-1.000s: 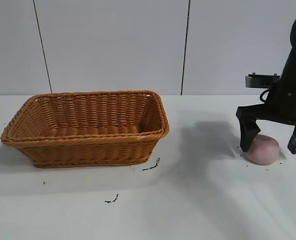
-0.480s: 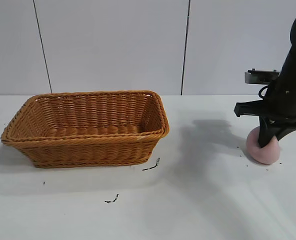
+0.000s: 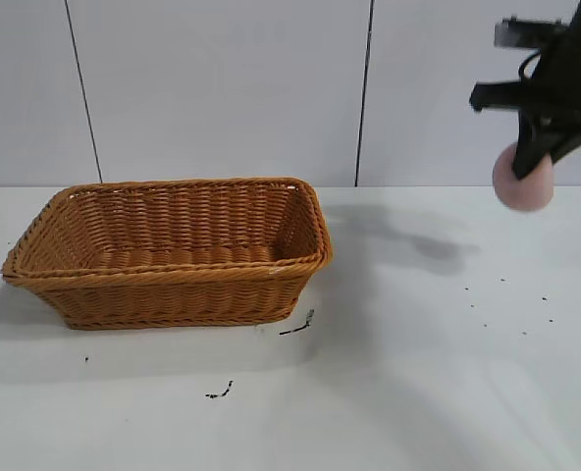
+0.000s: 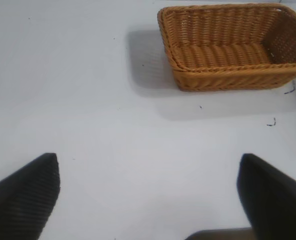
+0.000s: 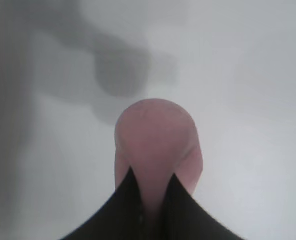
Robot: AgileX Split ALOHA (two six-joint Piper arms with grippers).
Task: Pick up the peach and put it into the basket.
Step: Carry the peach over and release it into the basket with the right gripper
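White tabletop [image 3: 398,392] under pale wall panels [image 3: 222,88], with a few dark scraps [image 3: 297,327] on the surface. Right gripper [image 3: 532,157] high at the right side of the exterior view, well above the table, fingers drawn close together and pinching the peach [image 3: 524,184] near its upper part; bulk of the fruit hanging below the fingertips, clear of every surface. Pale pink skin bulging around both fingertips [image 5: 128,200] in the right wrist view: read as a soft, yielding toy body, probably light. Expect a smooth, rounded skin with little to key against, so judge slip or rotation in the pinch as the main risk. Hold near the widest girth for preference; with the present narrow pinch, avoid quick swings and hard stops. Apply no more squeeze than needed for retention. Basket [image 3: 173,250] on the table at the left, well apart from the peach, upright, open, nothing visible inside. Judge the wicker as stiff and the opening as far wider than the fruit; release low over the middle to limit bounce. Left gripper [image 4: 148,200] parked over bare table, off to 1 side of the basket, its 2 fingers spread wide, holding nothing.
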